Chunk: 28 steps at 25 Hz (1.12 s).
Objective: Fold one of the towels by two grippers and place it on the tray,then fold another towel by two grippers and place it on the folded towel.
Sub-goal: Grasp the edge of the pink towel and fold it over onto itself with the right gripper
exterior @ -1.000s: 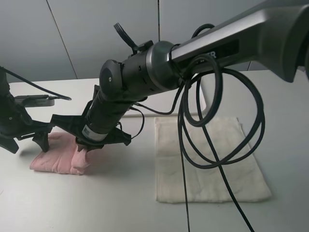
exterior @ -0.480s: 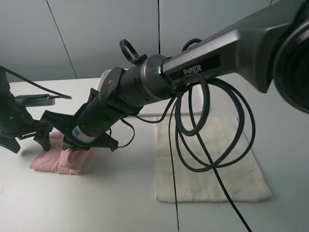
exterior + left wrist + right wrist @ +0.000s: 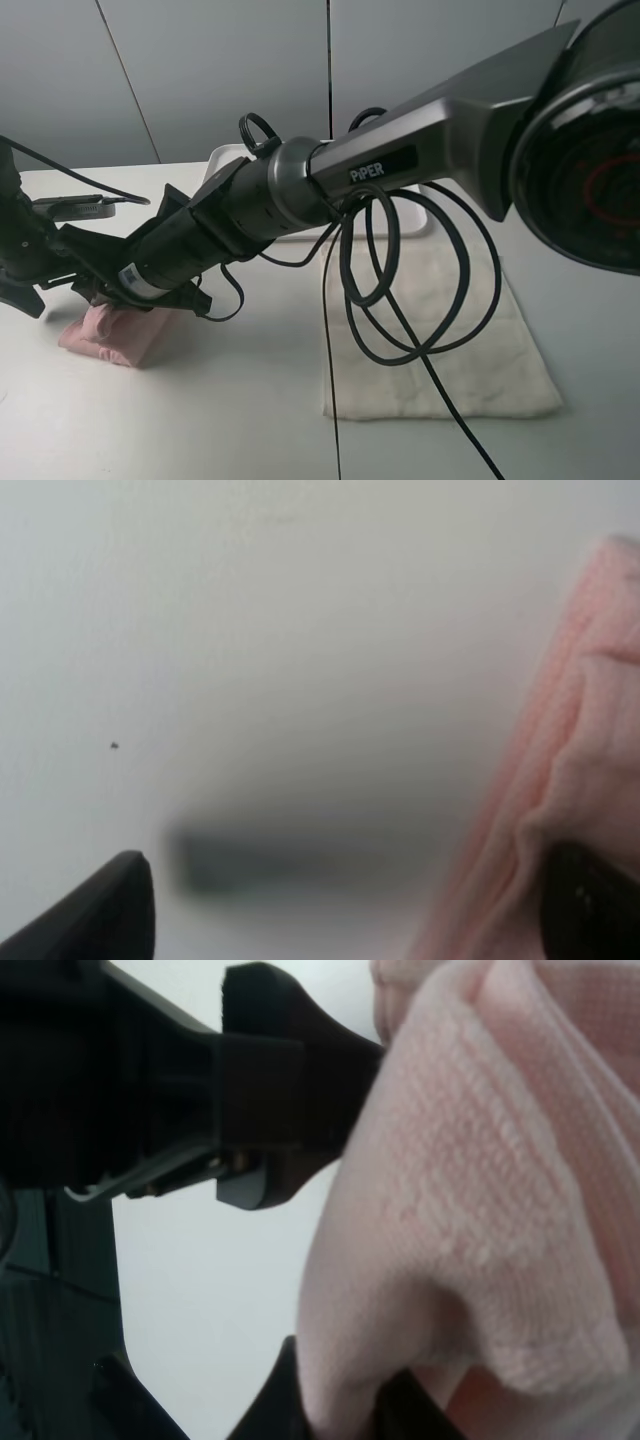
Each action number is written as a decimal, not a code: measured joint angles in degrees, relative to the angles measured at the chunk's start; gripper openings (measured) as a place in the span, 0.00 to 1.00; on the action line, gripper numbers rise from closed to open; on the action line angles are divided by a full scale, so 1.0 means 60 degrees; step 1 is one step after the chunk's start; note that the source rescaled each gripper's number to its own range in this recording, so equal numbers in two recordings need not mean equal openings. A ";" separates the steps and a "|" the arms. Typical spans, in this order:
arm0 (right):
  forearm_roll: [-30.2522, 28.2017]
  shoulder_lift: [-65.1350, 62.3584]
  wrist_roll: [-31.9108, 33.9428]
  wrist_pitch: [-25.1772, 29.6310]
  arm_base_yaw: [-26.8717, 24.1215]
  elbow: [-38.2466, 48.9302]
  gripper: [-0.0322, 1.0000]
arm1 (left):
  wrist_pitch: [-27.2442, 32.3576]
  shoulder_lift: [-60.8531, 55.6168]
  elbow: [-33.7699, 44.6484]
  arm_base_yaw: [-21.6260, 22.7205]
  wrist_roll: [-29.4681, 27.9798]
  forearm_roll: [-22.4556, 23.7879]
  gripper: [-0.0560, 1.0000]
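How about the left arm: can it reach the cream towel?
Probably not directly: the right arm, gripping the pink towel, stretches across between the open left gripper and the cream towel; collision likely.

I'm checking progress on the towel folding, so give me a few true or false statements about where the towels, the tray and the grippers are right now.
1. The right gripper has its jaws shut on the pink towel. True.
2. The pink towel lies on the tray. False: it sits bunched on the table, off the tray.
3. The left gripper has its jaws open. True.
4. The cream towel is stacked on the pink towel. False: it lies spread flat on the table, apart from the pink one.
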 joint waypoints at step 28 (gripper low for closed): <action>0.0159 0.0478 -0.1009 -0.0440 0.0000 -0.0309 0.09 | 0.0617 -0.0721 -0.0530 0.0000 0.1206 -0.0995 1.00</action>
